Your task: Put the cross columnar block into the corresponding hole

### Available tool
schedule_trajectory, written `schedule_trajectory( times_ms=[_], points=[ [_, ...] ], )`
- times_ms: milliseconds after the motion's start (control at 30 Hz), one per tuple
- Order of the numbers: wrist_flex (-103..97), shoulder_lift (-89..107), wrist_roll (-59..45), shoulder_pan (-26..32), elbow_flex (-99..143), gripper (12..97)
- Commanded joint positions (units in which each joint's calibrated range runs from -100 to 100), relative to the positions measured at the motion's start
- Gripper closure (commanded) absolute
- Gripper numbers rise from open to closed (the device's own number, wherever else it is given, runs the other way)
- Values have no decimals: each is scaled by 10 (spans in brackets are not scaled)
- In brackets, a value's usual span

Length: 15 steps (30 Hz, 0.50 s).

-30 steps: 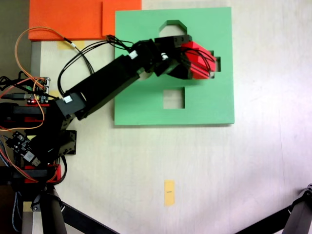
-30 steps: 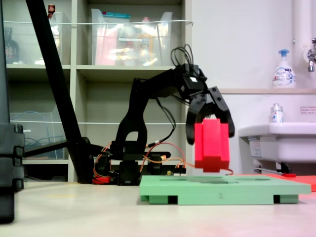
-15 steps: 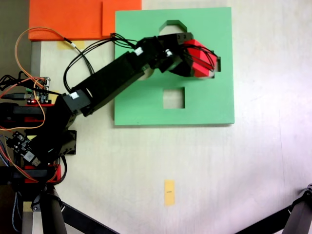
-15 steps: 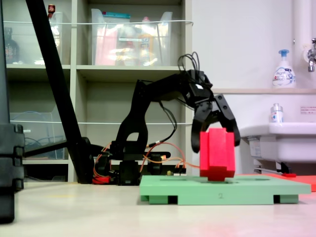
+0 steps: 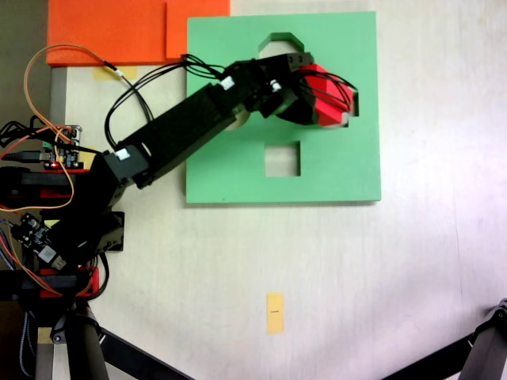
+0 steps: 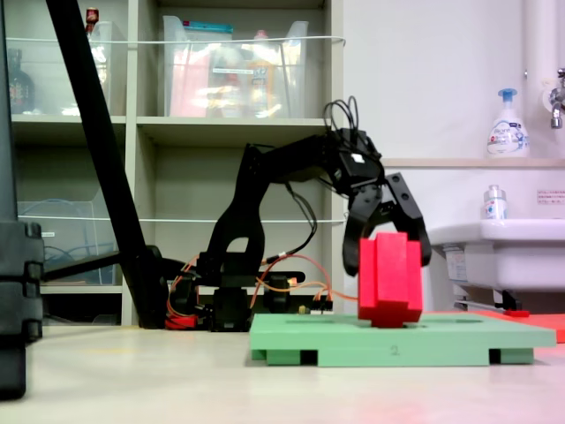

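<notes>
red foam, the cross columnar block [image 6: 389, 278] stands upright on the green foam board [image 6: 441, 336], its bottom just entering the board's top face, with most of its height above the surface. from above, the block [image 5: 325, 99] sits over the plus-shaped cutout [image 5: 352, 103] near the board's right side, covering most of it; a sliver of the cutout shows at the block's right edge. the end effector [image 6: 387, 247] straddles the block's upper part, its black jaws down either side and closed on it. in the top-down fixed view the end effector [image 5: 321, 101] reaches in from the left along the black arm [image 5: 174, 138]. the square cutout [image 5: 283, 159] lies below the block, the octagonal cutout [image 5: 279, 39] above and left of it, partly hidden by the arm. the board [image 5: 238, 174] rests on the pale worktop [image 5: 356, 277], beside an orange sheet [image 5: 111, 32] at the upper left.
</notes>
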<state>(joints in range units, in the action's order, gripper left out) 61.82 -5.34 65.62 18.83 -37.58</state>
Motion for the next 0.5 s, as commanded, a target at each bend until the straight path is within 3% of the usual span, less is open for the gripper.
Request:
schedule_trajectory(
  times_ms=[0,467],
  points=[
    [-5,9,-8,4,-45,691],
    [-13,-74,-10,1,-64,689]
  ],
)
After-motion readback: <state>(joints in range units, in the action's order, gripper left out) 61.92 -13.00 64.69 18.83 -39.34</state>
